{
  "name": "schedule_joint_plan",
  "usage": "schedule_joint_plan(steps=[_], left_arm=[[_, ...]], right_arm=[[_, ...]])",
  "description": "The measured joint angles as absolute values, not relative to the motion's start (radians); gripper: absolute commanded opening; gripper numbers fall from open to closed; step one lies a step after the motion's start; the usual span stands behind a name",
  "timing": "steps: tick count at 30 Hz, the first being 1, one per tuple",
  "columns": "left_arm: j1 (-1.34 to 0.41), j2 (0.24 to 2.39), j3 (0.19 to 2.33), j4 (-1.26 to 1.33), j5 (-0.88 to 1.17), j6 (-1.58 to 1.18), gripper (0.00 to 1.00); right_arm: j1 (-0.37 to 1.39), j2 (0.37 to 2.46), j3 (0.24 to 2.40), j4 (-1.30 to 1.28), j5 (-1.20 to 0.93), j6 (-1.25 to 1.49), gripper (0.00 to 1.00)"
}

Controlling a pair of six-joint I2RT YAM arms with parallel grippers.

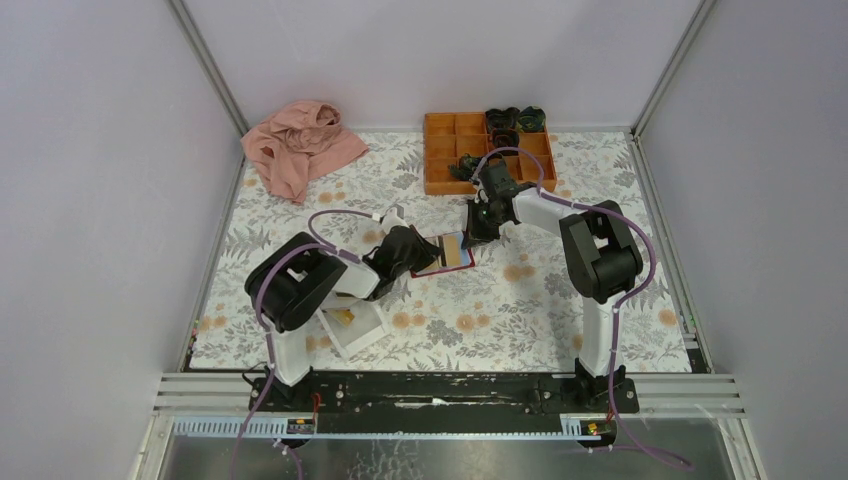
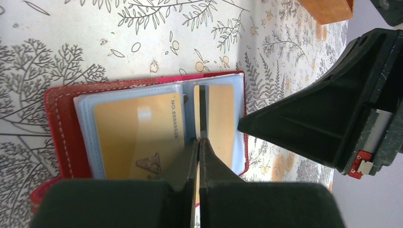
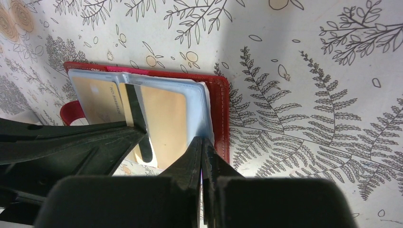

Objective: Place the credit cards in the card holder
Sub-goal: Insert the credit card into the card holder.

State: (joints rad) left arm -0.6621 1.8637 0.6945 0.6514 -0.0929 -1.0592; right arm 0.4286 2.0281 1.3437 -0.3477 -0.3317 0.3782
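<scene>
Card holder (image 1: 445, 255) lies open and flat on the floral tabletop (image 1: 560, 300), about mid-scene. Its pale blue sleeves face up, with golden credit cards (image 2: 133, 135) showing in them. Left gripper (image 2: 202, 97), jaws together, rests its tips on the black-striped card in the right sleeve. Right gripper (image 3: 203, 145), jaws likewise together, touches the holder's right edge. Near left, a white tray (image 1: 368, 332) holds another golden card (image 1: 345, 317). An orange compartment box (image 1: 445, 150) sits at the far side, and a pink cloth (image 1: 300, 150) lies far left.
</scene>
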Motion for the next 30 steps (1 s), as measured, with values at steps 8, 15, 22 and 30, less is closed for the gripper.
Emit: schedule_joint_plan(steps=[8, 15, 22, 30], left_arm=[[-0.664, 1.908, 0.735, 0.656, -0.079, -1.060, 0.13], [-0.667, 1.910, 0.745, 0.650, -0.079, -1.055, 0.27], [-0.683, 1.885, 0.744, 0.611, -0.084, -1.054, 0.30], [-0.693, 1.852, 0.743, 0.540, -0.086, -1.052, 0.30]], right_arm=[[0.428, 2.029, 1.344, -0.347, -0.330, 0.377, 0.00], [0.426, 2.030, 1.344, -0.347, -0.329, 0.374, 0.04], [0.426, 2.030, 1.345, -0.347, -0.329, 0.374, 0.14], [0.427, 2.030, 1.347, -0.348, -0.330, 0.374, 0.17]])
